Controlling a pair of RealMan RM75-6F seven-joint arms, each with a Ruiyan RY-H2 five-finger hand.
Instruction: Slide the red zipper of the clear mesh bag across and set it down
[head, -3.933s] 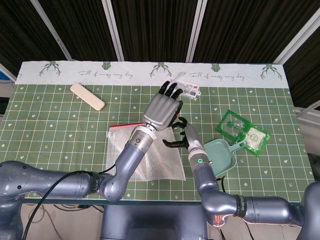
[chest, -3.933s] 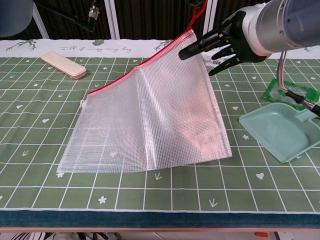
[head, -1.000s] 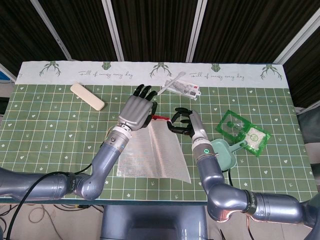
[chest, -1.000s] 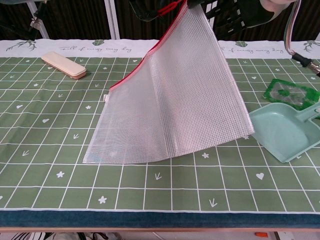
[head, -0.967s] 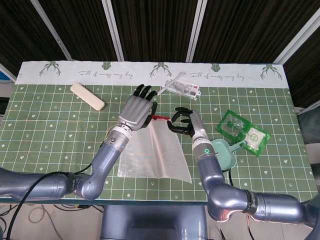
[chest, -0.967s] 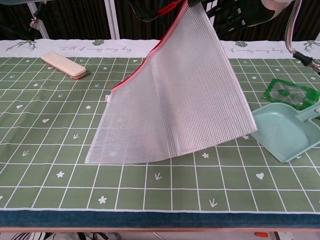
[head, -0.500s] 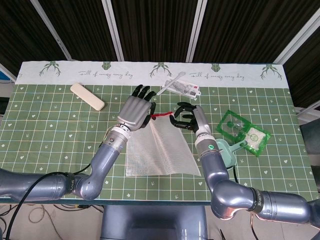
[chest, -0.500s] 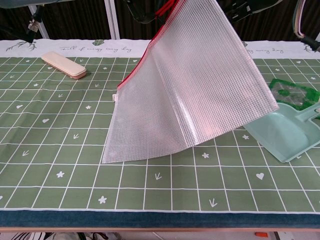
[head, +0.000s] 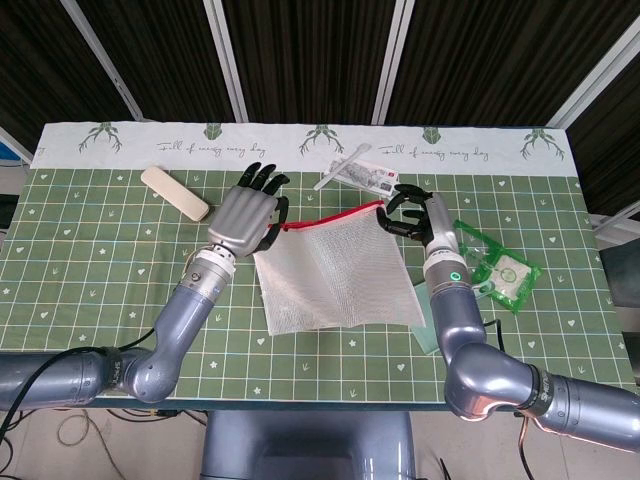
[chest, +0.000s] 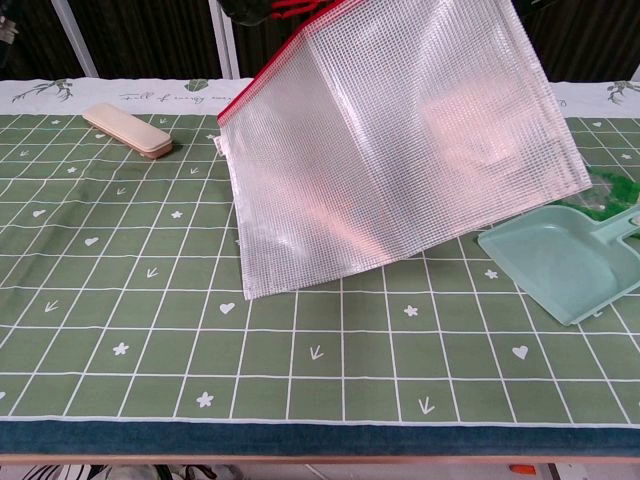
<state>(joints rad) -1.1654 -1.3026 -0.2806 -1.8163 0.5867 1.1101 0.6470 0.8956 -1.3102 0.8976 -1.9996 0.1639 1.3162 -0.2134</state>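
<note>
Lifted higher and stretched wider than a second ago, the clear mesh bag hangs empty above the table centre, left hand and right hand pinching its red zipper ends.

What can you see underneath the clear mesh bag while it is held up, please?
Under the raised mesh bag, the green grid tablecloth shows around the netting. The mint dustpan sits near its lower right corner; in the head view the bag covers part of it.
</note>
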